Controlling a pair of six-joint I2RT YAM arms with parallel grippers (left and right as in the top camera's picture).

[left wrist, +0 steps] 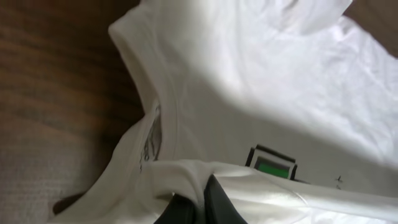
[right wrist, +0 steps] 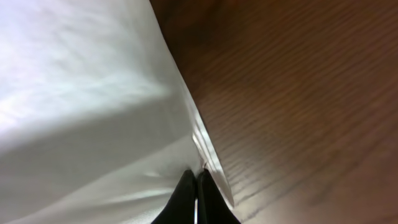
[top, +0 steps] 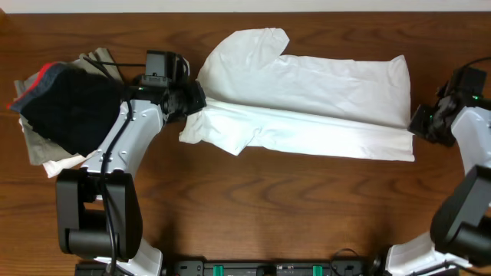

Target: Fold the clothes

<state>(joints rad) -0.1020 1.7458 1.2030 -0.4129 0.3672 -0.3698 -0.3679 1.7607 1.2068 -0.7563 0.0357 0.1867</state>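
Clothes [top: 307, 107] lie across the middle of the table [top: 268, 207] as a long white band running from 9 to 3 o'clock, the near long edge doubled over. At the 9 o'clock end your left gripper [top: 190, 100] pinches a bunched lip of cloth by the collar (fingers [left wrist: 217, 202] closed on it). At 3 o'clock the right gripper [top: 418, 121] is pressed together on the hem corner. The lengthwise fold looks laid — next you need a clean release, then an end-to-end fold. Farther out at 9 o'clock sits a black garment [top: 65, 107] — leave it.
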